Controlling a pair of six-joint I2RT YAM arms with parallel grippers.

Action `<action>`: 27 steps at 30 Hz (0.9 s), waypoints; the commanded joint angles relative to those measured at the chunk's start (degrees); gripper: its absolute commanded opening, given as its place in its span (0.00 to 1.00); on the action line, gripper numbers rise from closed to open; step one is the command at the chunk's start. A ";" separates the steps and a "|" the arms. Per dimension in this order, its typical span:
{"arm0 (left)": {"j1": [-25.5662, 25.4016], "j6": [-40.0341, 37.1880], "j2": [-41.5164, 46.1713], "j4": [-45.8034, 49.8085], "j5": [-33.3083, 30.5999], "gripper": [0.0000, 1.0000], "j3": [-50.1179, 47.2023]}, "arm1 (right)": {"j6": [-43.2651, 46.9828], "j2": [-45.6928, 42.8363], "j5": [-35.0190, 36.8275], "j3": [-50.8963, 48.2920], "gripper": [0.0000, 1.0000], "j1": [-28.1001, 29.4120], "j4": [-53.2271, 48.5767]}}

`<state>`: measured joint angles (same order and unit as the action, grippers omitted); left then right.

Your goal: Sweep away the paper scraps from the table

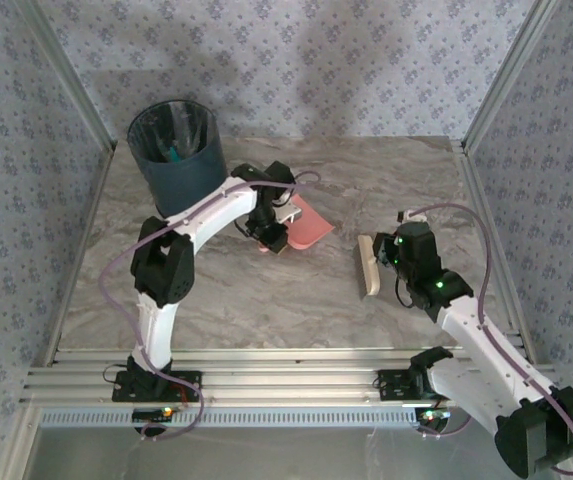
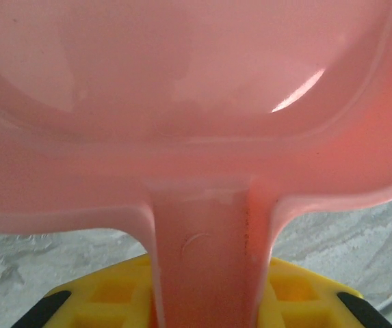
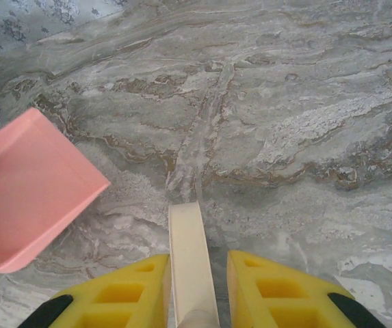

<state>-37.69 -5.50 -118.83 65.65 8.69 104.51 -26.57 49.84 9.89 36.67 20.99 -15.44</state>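
On the grey-beige marble worktop point(image 1: 296, 300), your left hand point(image 2: 206, 301) grips the stiff pink plastic dustpan point(image 2: 196, 89) by its handle, your right hand point(image 3: 194, 290) the cream brush point(image 3: 189, 246); the feather-light teal paper scraps point(image 1: 171, 153), better swept than pinched, seem to sit in the dark round bin point(image 1: 181, 180) at eleven o'clock.

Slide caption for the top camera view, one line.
Left gripper holds a pink dustpan near the bin; right gripper holds a cream brush over the marble table.

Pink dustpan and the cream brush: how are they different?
The pink dustpan is a wide scoop; the cream brush is a narrow, pale bar. The left hand grips the pink dustpan by its handle; the right hand grips the cream brush. Both are clamped in shut hands over the table.
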 commanded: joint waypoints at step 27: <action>-1.03 -1.52 -8.95 -5.20 2.28 0.18 -2.31 | 0.55 -1.15 1.47 0.53 0.00 -0.55 -1.62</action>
<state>-38.37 -5.74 -126.91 60.01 12.16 102.52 -26.50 49.36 10.94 36.69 20.82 -17.45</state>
